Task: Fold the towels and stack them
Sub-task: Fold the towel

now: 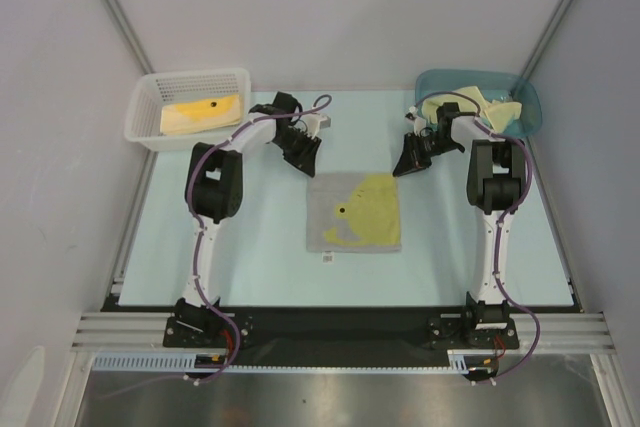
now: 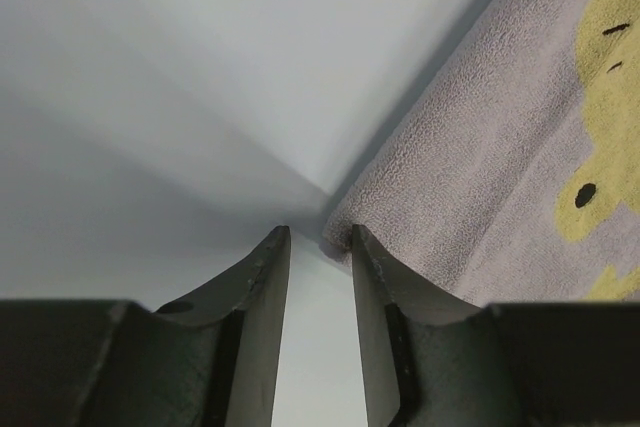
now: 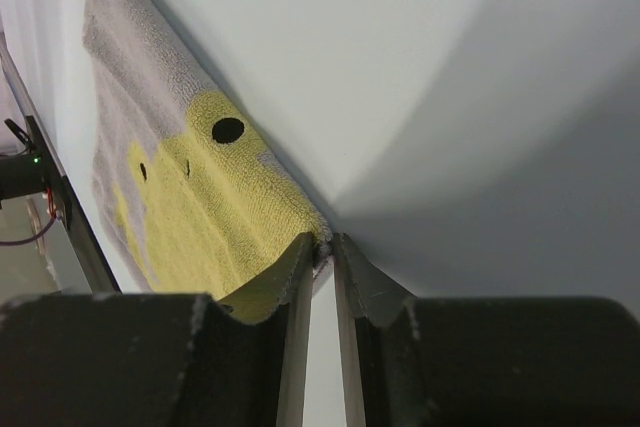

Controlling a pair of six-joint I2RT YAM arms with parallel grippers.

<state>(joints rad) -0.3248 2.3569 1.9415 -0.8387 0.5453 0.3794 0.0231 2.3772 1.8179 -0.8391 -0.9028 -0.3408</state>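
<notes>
Towel (image 1: 353,212) — nubbly terry cloth; table (image 1: 250,247) smooth, matt.

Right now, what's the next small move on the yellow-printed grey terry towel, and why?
Probably close the left gripper: its jaws stand apart, a corner of the grey towel at one fingertip, while the right gripper looks pinched on the other corner.

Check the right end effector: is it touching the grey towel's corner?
Touching. The right wrist view shows a corner of the grey towel pinched between the fingertips of the right end effector.
</notes>
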